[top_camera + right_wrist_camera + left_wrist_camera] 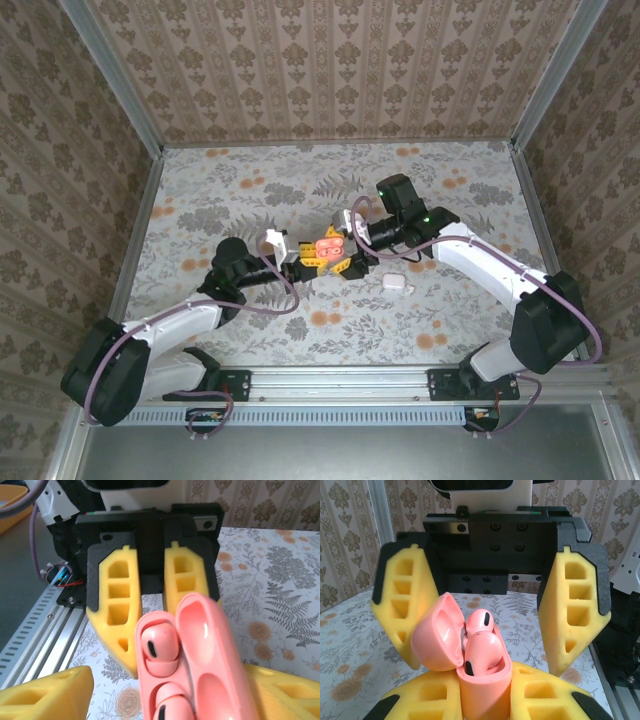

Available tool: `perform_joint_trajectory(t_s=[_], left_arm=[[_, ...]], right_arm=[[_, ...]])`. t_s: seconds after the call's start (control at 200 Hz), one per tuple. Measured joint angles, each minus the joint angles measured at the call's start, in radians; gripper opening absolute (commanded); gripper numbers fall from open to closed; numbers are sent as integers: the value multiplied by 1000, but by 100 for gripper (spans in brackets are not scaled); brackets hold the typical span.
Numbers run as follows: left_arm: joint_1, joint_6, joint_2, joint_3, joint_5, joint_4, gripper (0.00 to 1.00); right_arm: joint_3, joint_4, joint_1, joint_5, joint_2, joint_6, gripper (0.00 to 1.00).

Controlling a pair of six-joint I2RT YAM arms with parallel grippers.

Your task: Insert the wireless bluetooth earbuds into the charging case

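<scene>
Two coral-red earbuds (481, 625) are sitting in the wells of the coral charging case (485, 685), one behind the other, with their rounded backs and dark oval marks showing above the rim. The case is held up in the air above the middle of the flowered counter (240, 190), and its lid (437, 637) is hanging open, swung back to one side.

The left jaws are pinching the lower body of the case, their yellow pads (425, 700) pressing on it from both sides. The right jaws are facing them from the opposite side and are standing spread, with one pad (575, 605) out on each side of the open case. In the left wrist view, the pad nearer the lid is sitting just behind it; whether it is touching the lid I cannot tell.

From above, the left arm (190, 320) is reaching in from the near left and the right arm (480, 260) from the near right, the two meeting over the middle of the counter. A small white pebble-shaped item (397, 284) is lying on the counter just beside the right arm, apart from the coral case.
</scene>
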Motion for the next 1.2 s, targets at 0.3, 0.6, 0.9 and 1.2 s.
perform_joint_trajectory(t_s=[0.3,0.6,0.9,1.2], left_arm=[[-1,0,-6,-19,-10,1,10],[2,0,-6,-19,-4,2,10],[2,-1,-7,-19,3,9,10],[2,-1,-34,-19,3,9,10]], right_arm=[[-60,-18,-30,-39,-166,-27,57],[-98,51,-45,14,-226,3,62],[-11,2,-40,-9,-74,-36,53],[11,-50,-19,-43,-4,-81,42]])
